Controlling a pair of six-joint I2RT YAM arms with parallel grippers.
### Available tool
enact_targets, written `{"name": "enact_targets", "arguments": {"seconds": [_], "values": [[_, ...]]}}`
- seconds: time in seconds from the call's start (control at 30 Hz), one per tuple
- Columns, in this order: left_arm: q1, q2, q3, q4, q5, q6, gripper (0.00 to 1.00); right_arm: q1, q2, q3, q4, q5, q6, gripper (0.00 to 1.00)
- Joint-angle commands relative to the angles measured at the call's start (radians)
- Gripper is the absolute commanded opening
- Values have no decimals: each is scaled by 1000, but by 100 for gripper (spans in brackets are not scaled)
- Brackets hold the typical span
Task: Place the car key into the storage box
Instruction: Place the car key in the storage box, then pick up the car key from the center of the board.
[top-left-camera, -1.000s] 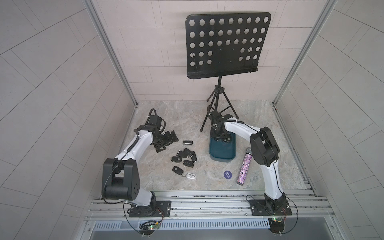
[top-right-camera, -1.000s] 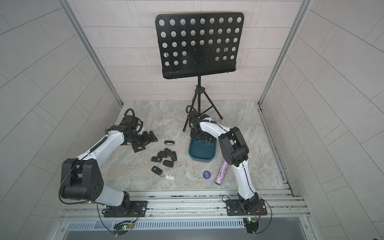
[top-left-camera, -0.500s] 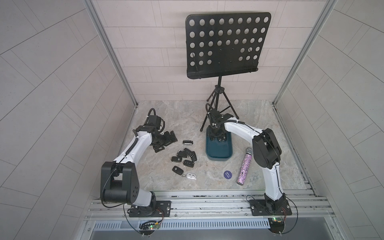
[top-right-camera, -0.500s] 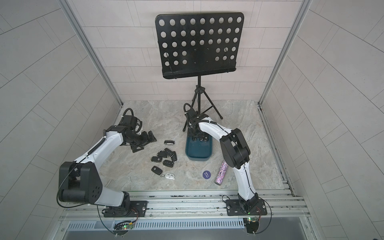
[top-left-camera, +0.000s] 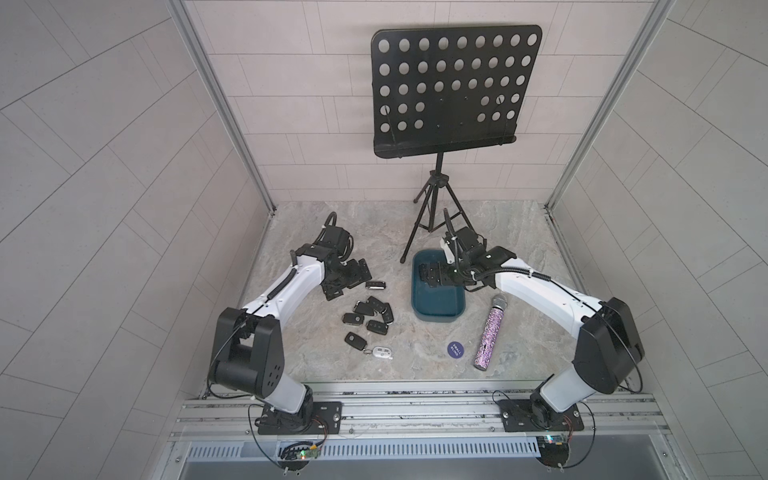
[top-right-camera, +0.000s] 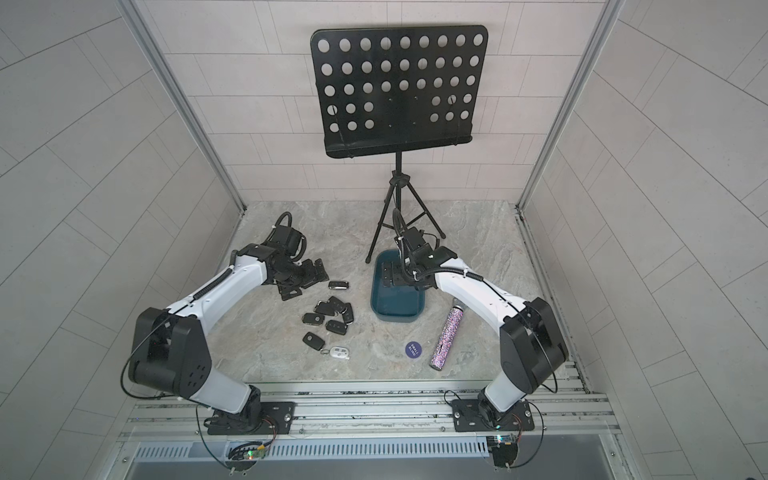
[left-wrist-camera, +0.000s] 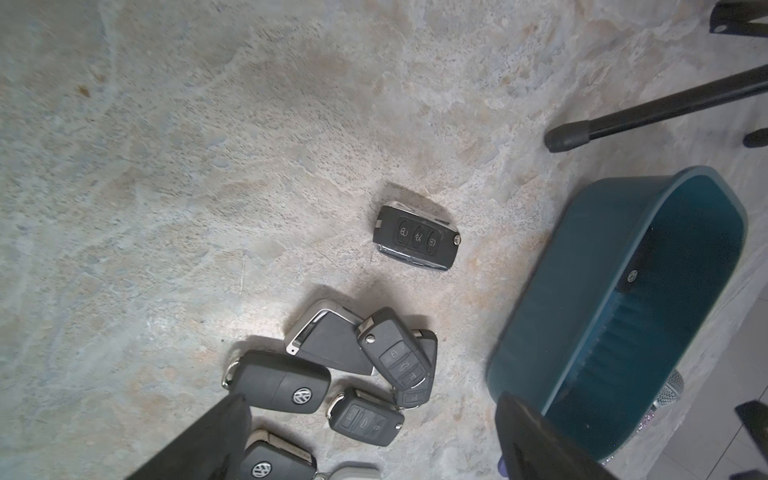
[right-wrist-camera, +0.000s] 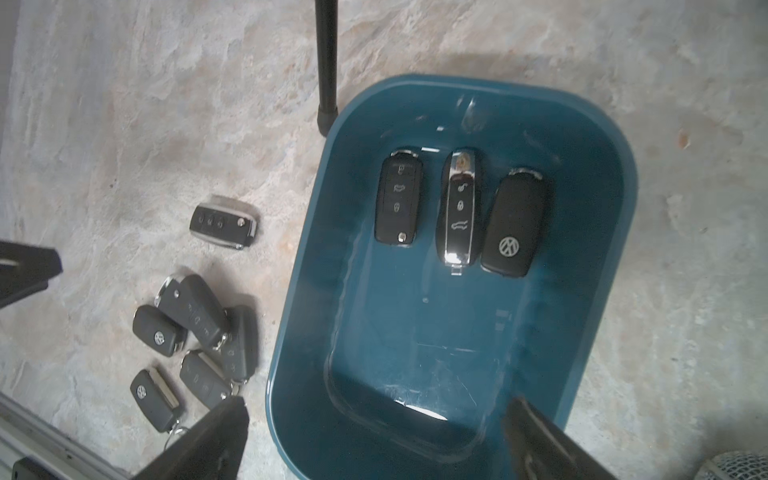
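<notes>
Music stand (top-left-camera: 453, 91): black and perforated, it stood at the bench's far edge, one tripod foot just beside the box.
Bench (top-left-camera: 519, 232): a marbled stone top.
Storage box (top-left-camera: 438, 319): the dark teal tub sat upright, right of the bench's middle.
Right gripper (right-wrist-camera: 376, 405): it hung over the box, jaws spread wide, nothing between them (hands off!).
Left gripper (left-wrist-camera: 370, 399): it was low over the bench's left half, jaws wide apart and empty too.
Microphone (top-left-camera: 490, 332): purple glitter, it lay flat between the box and the bench's right edge.
Car keys (right-wrist-camera: 459, 208): three lay side by side on the box floor, at its far end, clear of the fingers.
Loose keys (top-left-camera: 377, 327): black fobs were clustered left of the box, with a lone key (top-left-camera: 375, 285) apart toward the far edge and a white fob (top-left-camera: 381, 353) toward the near edge.
Disc (top-left-camera: 455, 349): small and dark blue, it lay by the near edge, beside the microphone's base.
</notes>
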Motion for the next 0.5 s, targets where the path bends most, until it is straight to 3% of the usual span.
{"name": "enact_targets", "arguments": {"seconds": [0.0,0.13,0.47], "values": [[-42,27,51,14,-87,-145,100,2,-73,-77,56,-79,-29,100],[-78,79,93,5,-125,-246,100,1,-135,-131,98,-133,-12,100],[-101,254,198,29,-110,-504,99,1,-227,-174,64,-66,-5,100]]}}
